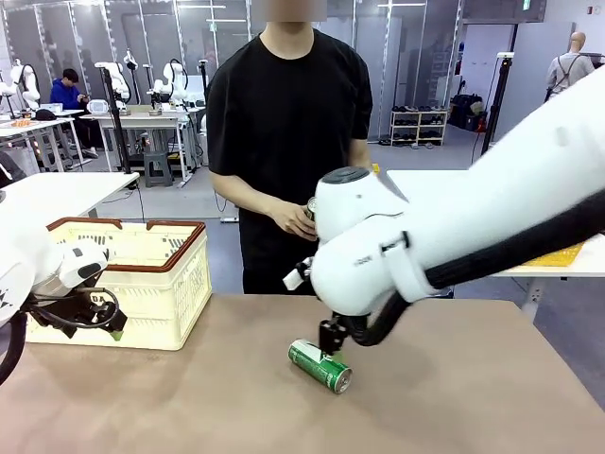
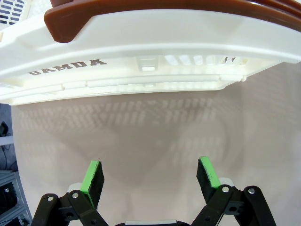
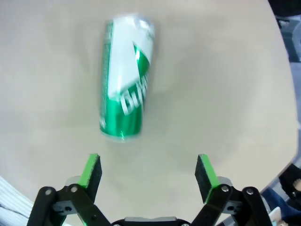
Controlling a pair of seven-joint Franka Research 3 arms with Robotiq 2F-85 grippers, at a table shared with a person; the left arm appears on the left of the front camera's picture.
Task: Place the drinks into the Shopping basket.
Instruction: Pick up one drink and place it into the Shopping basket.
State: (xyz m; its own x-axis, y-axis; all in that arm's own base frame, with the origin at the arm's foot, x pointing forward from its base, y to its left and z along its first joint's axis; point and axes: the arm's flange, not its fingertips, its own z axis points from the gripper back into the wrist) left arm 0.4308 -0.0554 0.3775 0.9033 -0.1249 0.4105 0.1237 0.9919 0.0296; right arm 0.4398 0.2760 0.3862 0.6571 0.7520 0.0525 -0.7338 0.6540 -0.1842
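Green can [image 3: 124,77] lies flat on the counter [image 3: 216,94], upper left in the right wrist view, long axis along the fingers. Right pincer [image 3: 148,162] wide, empty, nearest; left pincer [image 2: 150,172] wide, by the Shopping basket [image 2: 141,61].

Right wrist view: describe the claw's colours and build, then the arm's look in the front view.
The right claw has black linkage fingers tipped with bright green pads. The right arm is smooth, rounded and white, with a thick black cable along it.
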